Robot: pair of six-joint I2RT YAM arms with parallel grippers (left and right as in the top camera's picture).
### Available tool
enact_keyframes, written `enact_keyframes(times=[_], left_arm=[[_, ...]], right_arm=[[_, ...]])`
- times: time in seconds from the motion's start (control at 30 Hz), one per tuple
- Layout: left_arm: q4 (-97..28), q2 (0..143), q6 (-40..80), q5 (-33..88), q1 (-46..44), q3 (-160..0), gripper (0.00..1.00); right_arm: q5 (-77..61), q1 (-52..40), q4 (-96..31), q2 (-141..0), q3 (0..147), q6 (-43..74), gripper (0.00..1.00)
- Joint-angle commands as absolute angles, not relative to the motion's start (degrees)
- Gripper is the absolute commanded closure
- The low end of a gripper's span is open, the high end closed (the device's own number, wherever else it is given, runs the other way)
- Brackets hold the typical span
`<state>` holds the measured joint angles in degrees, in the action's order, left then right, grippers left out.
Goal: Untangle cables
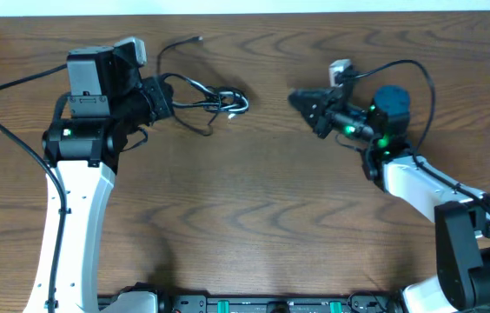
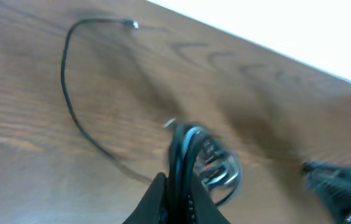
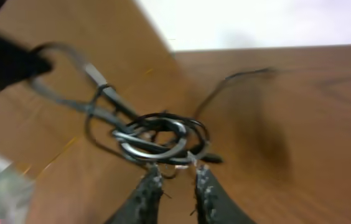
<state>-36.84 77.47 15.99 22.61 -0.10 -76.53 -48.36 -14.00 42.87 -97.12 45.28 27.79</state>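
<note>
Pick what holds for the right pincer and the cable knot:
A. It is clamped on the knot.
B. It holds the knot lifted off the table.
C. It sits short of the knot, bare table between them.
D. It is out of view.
C: overhead, the right pincer sits short of the cable knot, with bare table between them, and the right wrist view shows nothing between its fingers.
</note>
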Motion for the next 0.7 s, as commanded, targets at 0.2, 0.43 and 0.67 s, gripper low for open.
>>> enact_keyframes(times=[0.2, 0.43, 0.67], left_arm=[[-29.67, 77.10, 28.71, 25.08, -0.14, -77.36, 0.92], [-27.53, 77.10, 28.82, 25.08, -3.44, -77.34, 0.93], [-27.53, 77.10, 28.36, 23.24, -8.93, -77.36, 0.93]], right_arm=[[-53.04, -24.10, 42.87, -97.41, 45.65, 27.18, 0.67], [-47.05, -31.66, 42.85, -97.41, 45.65, 27.16, 0.53], [-38.96, -34.79, 42.87, -97.41, 45.65, 32.49, 0.42]])
